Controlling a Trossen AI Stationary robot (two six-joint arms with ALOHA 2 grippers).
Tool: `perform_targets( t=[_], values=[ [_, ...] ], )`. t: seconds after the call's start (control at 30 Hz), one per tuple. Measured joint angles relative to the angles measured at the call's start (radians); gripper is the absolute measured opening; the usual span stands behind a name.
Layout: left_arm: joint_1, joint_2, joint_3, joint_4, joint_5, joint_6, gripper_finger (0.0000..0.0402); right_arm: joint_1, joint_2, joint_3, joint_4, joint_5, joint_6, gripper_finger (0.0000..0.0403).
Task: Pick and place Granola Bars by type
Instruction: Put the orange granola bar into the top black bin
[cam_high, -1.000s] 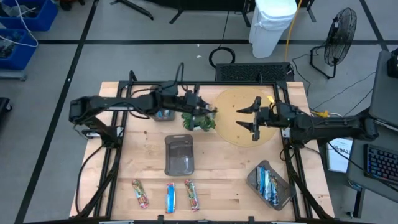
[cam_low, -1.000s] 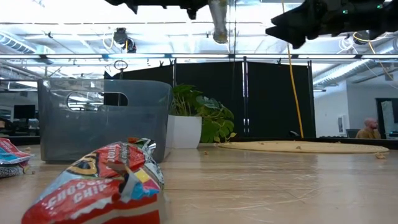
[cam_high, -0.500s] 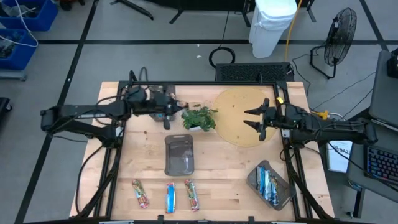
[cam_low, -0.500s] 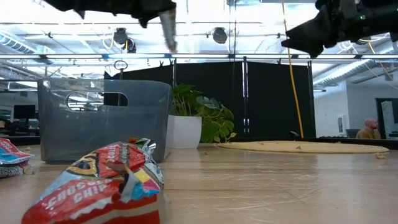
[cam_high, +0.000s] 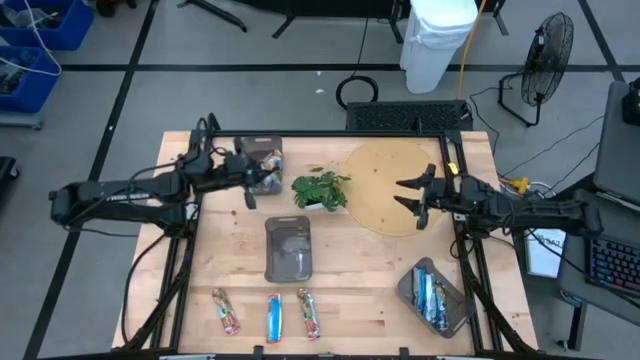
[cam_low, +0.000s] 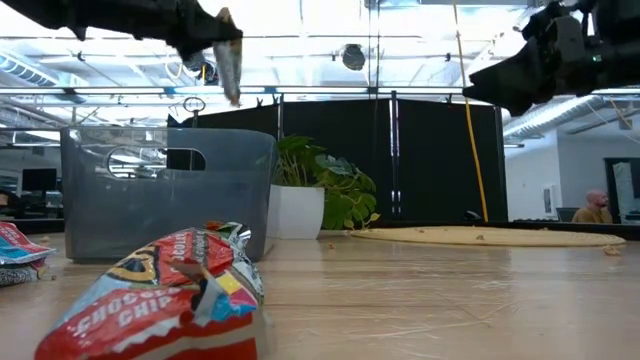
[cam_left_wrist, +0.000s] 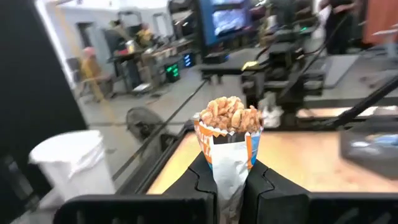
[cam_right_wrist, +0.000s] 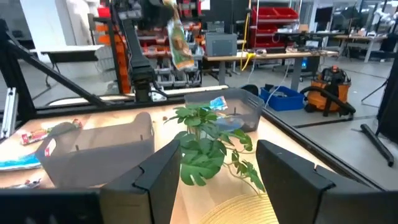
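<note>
Left hand (cam_high: 249, 196) pinches a granola bar (cam_left_wrist: 227, 140) above the surface (cam_high: 360, 300), beside plant (cam_high: 320, 189). Right hand (cam_high: 416, 197) spread over round mat (cam_high: 375, 180).

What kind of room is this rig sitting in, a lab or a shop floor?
Most likely an open robotics lab or workshop. The low view shows black partition curtains under high industrial ceiling lights; the right wrist view shows workbenches with red parts bins, and a floor fan stands beside the table.

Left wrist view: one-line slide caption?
Left gripper shut on a granola bar, held upright above the table.
</note>
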Motion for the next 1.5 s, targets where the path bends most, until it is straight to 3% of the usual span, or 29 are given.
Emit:
perform_targets(
  t=[0.33, 0.77, 1.0, 1.23, 1.5],
  values=[
    [0.065, -0.088, -0.073, -0.024, -0.010, -0.036, 0.0021, 0.000, -0.083, -0.101, 0.068, -0.004, -0.020, 0.0201],
    [0.153, -0.097, -0.082, -0.081, -0.011, -0.063, 0.0020, 0.000, -0.109, -0.150, 0.129, -0.004, -0.019, 0.0201],
    [0.223, -0.094, -0.082, -0.177, -0.140, -0.142, 0.0020, 0.000, -0.109, -0.152, 0.123, -0.004, -0.019, 0.0201],
    [0.283, -0.039, -0.081, -0.195, -0.122, -0.207, 0.0020, 0.000, -0.109, -0.153, 0.124, -0.004, -0.019, 0.0201],
    [0.320, 0.106, -0.081, -0.163, -0.113, -0.273, 0.0023, 0.000, -0.109, -0.153, 0.124, -0.004, -0.019, 0.0201]
  ],
)
